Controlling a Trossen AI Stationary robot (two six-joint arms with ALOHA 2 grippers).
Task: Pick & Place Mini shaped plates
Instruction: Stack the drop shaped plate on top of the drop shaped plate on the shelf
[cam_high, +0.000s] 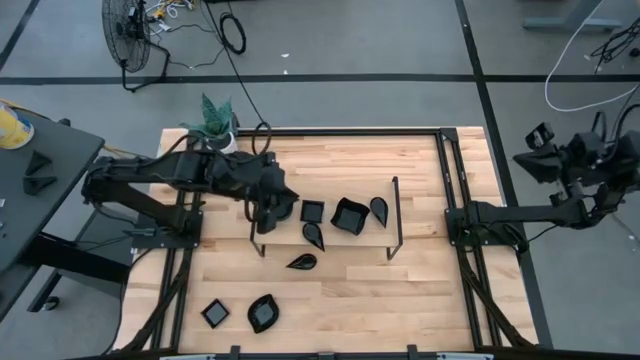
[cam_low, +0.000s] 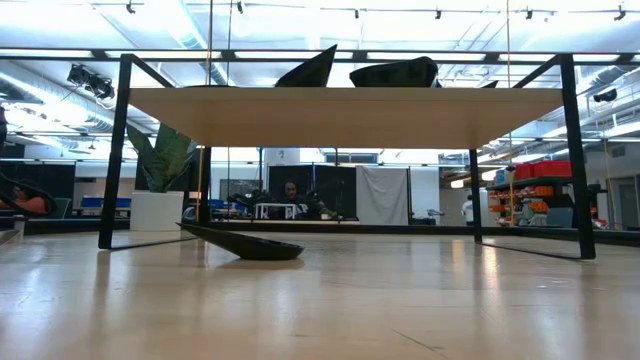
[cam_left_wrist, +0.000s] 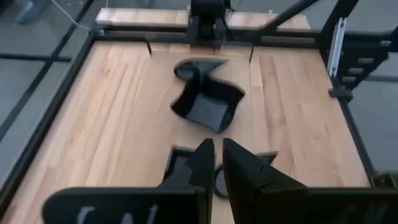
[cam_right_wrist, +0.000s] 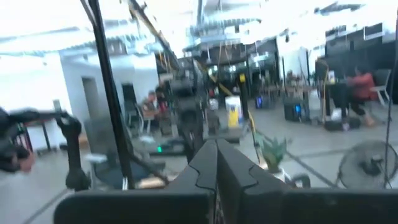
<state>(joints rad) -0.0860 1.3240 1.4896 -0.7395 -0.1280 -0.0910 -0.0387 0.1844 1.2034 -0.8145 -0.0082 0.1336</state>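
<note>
Hovering my left gripper (cam_high: 272, 212) at the left end of the wire frame (cam_high: 395, 215), fingers nearly together with nothing between them. I see five mini shaped plates up on the frame's shelf: small square (cam_high: 312, 211), large square (cam_high: 349, 215), two teardrops (cam_high: 378, 209), and one partly hidden by my left gripper. A leaf-shaped plate (cam_high: 301, 262) lies just in front of it. My right gripper (cam_right_wrist: 216, 163), fingers pressed together, waits well off to the frame's right.

A light wooden worktop (cam_high: 420, 290) carries a thin black wire frame (cam_high: 396, 215) at its centre. One teardrop plate (cam_high: 301, 262) lies just below the frame; a square plate (cam_high: 214, 313) and a leaf plate (cam_high: 263, 312) sit toward 7 o'clock, a potted plant (cam_high: 217, 122) at 11.
</note>
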